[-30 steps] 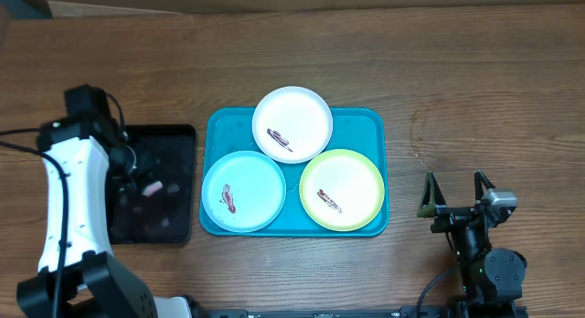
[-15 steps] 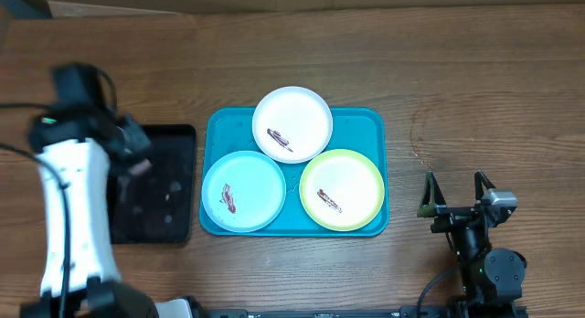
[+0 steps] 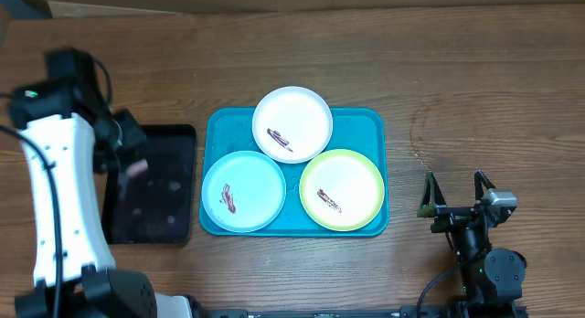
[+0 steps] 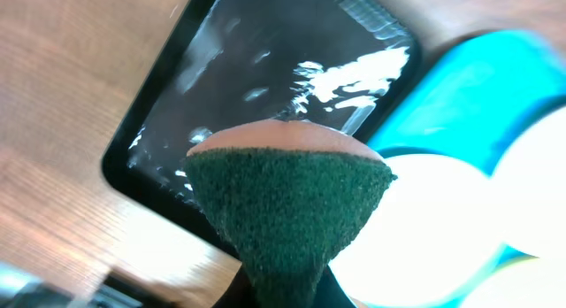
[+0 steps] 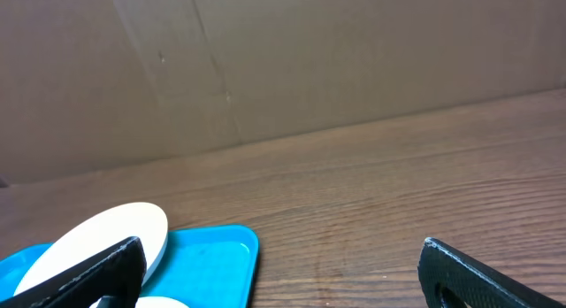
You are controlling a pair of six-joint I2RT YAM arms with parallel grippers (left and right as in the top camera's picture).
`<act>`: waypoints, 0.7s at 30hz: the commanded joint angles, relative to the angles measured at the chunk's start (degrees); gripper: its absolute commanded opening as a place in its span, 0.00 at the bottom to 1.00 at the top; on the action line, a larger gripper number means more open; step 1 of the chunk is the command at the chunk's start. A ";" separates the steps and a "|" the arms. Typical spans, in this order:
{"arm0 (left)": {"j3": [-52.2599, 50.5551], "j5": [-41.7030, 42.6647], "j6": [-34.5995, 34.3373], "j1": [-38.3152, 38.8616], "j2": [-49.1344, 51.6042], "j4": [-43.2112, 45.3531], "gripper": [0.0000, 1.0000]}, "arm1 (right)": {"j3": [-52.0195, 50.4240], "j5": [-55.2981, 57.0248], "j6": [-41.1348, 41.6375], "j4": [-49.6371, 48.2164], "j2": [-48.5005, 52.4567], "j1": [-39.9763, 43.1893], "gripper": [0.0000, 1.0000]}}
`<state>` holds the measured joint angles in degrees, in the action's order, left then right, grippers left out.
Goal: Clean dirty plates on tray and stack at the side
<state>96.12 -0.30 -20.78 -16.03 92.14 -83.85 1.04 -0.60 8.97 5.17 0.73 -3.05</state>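
Observation:
The turquoise tray (image 3: pixel 367 128) lies mid-table and carries three plates, each with a brown-red smear. These are a white plate (image 3: pixel 292 124) at the back, a light blue plate (image 3: pixel 243 191) front left and a yellow-green plate (image 3: pixel 342 189) front right. My left gripper (image 3: pixel 131 156) hangs over the black tray's left part, shut on a sponge (image 3: pixel 138 169). In the left wrist view the sponge (image 4: pixel 287 202) shows a green scouring face and a pinkish back. My right gripper (image 3: pixel 454 196) stands open to the right of the tray, nothing between its fingers (image 5: pixel 88 277).
A smaller black tray (image 3: pixel 164 208), wet and glossy (image 4: pixel 265 69), lies left of the turquoise tray. A cardboard wall (image 5: pixel 283 69) runs along the table's back edge. Bare wooden tabletop (image 3: pixel 475 90) lies to the right and behind the tray.
My left arm has lifted the sponge off the black tray and swung a little left and back. The right arm and the plates have not moved.

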 commanded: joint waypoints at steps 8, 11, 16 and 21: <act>0.68 15.13 2.25 14.38 -2.51 -2.93 0.04 | -0.59 0.55 -0.26 -0.33 -0.50 0.09 1.00; -7.91 14.88 -0.61 20.74 -2.51 2.10 0.05 | -0.59 0.55 -0.26 -0.33 -0.50 0.09 1.00; -23.52 14.93 -7.61 29.00 -2.43 16.81 0.04 | -0.59 0.55 -0.26 -0.33 -0.50 0.09 1.00; -33.03 13.94 -11.23 33.07 -2.43 30.32 0.04 | -0.59 0.55 -0.26 -0.33 -0.50 0.09 1.00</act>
<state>65.78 14.26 -28.18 15.79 90.02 -56.36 1.04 -0.60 8.95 5.19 0.73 -3.05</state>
